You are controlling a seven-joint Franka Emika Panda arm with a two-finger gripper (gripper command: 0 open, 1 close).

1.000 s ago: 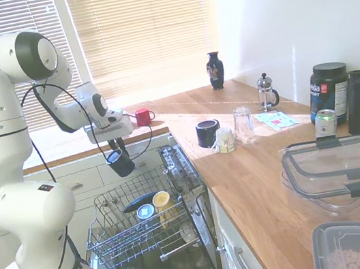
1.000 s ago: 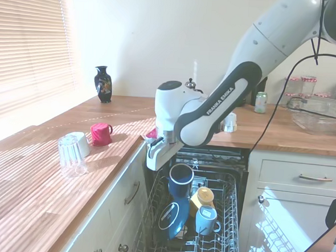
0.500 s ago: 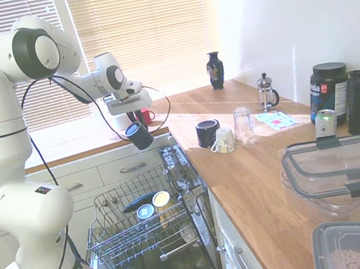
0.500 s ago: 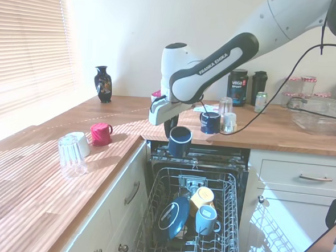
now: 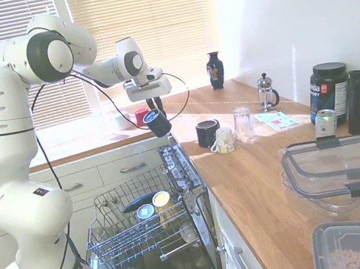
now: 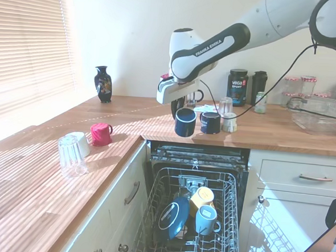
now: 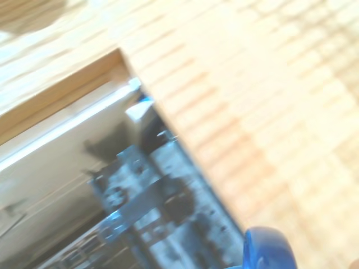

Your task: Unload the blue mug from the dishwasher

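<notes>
The blue mug (image 5: 157, 123) (image 6: 185, 122) is dark navy and glossy, and it hangs tilted in the air with my gripper (image 5: 155, 113) (image 6: 180, 108) shut on its rim. It is level with the worktop, over the corner where the wooden counter (image 5: 256, 177) meets the open dishwasher (image 5: 180, 170) (image 6: 197, 156). The grey wire rack (image 5: 118, 238) (image 6: 225, 232) is pulled out well below the mug. In the wrist view the mug's blue rim (image 7: 268, 250) shows beside the counter edge.
A dark mug with a pale ring (image 5: 207, 132) (image 6: 210, 122), a small white mug (image 5: 224, 140) and a glass (image 5: 244, 124) stand on the counter nearby. A red mug (image 5: 143, 116) (image 6: 102, 133) is by the window. In the rack sit a yellow-lined mug (image 6: 203, 195) and a pale blue mug (image 6: 206, 220).
The arm has lifted the blue mug from just above the rack up to worktop height and carried it toward the counter corner. The gripper stays shut on it.
</notes>
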